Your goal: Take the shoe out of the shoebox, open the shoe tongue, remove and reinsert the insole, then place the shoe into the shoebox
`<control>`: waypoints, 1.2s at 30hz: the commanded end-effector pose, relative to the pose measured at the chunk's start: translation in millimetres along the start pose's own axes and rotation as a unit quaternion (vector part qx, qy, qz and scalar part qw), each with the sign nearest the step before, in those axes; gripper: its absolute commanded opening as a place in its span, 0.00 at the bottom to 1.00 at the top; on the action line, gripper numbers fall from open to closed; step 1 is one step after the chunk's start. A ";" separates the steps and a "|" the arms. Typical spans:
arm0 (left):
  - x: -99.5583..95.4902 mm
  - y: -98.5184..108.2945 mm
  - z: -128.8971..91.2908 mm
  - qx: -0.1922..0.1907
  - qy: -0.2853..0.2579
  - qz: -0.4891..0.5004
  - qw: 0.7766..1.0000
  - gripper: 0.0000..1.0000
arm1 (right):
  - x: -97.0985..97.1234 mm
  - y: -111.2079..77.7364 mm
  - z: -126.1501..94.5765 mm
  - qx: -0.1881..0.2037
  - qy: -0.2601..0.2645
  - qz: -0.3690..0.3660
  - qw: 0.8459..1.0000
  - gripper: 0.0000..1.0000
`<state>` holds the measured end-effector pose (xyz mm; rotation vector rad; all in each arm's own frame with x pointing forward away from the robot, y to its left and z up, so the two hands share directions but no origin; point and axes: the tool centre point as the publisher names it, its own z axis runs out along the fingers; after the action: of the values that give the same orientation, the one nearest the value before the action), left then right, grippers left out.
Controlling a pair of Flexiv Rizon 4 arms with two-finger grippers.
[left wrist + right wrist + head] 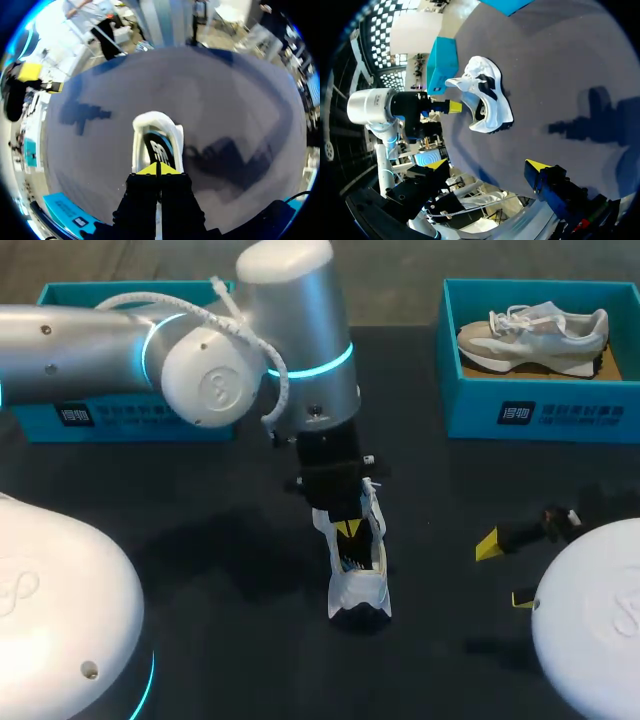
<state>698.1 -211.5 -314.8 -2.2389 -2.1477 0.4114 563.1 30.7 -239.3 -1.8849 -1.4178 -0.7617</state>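
Head view: shoe point(358, 575), white, on the table, its mouth directly under left gripper point(348, 530); light, soft upper, stiffer sole, I judge.
Left wrist view: tips together just above the insole point(159, 147); I cannot tell whether anything is pinched.
Right wrist view: right gripper point(487, 166) spread wide, empty, shoe well ahead; I would grip the heel collar.

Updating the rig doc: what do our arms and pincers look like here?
The left arm has silver cylindrical links, white rounded joint caps with an embossed emblem, glowing cyan rings and a white cable tied along it. The right arm shows the same white domed cap. The left pincer and right pincer are black-bodied with bright yellow wedge tips.
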 end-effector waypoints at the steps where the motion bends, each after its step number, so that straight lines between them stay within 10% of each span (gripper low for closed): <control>1: -6.3 1.0 4.6 -0.017 0.041 0.017 0.999 0.00 | 0.9 -1.3 -0.5 -0.001 -0.002 0.000 1.000 1.00; 36: 6.0 -15.7 67.8 0.012 0.168 0.010 0.986 0.00 | 0.9 -1.3 -0.5 -0.001 -0.002 0.000 1.000 1.00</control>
<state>670.5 -214.2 -375.0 -2.1364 -1.9389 0.0616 563.9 30.9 -239.4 -1.8835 -1.4191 -0.7613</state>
